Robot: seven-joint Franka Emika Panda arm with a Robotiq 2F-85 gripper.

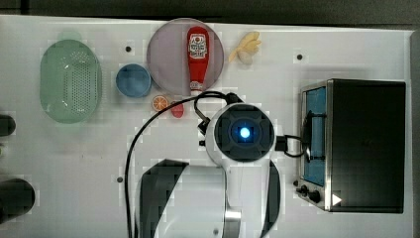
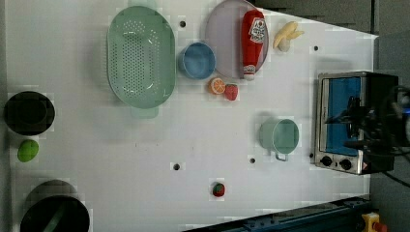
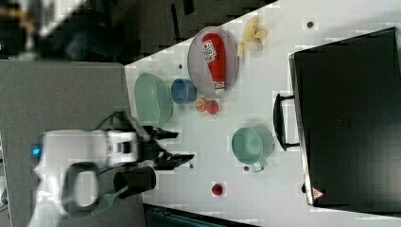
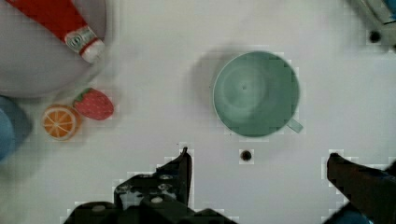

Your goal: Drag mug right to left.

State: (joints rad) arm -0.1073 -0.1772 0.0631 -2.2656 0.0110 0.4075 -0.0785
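White table (image 2: 145, 193) under our arm, ketchup bottle (image 2: 253, 42) label unreadable to us, mug (image 4: 256, 93) untouched, gripper (image 4: 257, 161) spread wide, empty.

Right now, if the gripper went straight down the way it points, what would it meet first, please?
Probably bare table. In the wrist view the open gripper points down with the mug just ahead of its fingertips, not between them, though depth is hard to judge.

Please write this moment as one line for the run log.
gripper: open, holds nothing | mug: upright on table, untouched, beside toaster oven | drag: not begun
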